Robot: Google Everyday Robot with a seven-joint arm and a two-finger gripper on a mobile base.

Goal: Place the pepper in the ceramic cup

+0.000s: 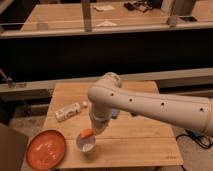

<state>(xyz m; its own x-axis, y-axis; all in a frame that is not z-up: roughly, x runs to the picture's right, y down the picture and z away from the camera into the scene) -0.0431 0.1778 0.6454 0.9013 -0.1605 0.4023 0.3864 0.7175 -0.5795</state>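
**benchbot_dan:** Big white arm (150, 107) fills the right side, closest to the lens, reaching left and bending down over the wooden counter (135, 142). The hand (93, 129) points down at the front left part. The pepper (87, 133) sits right at its tip, at the rim of the ceramic cup (86, 145). Is it gripping or loose?

**mira_k:** Honestly can't tell, the wrist hides that. Looks to me like the very last step, the drop-in. The pepper seems to lie across the rim rather than down inside, so I'd say the next move is a clean release straight over the mouth, then lifting up without nudging the cup.

**benchbot_dan:** What else is on there?

**mira_k:** An orange plate (46, 148) at the front left corner, near the cup but apart, and a white bottle (67, 112) lying on its side further back. Behind it there's a dark ledge (100, 50) and another wooden table (60, 15). A cable (201, 138) lies on the floor at right.
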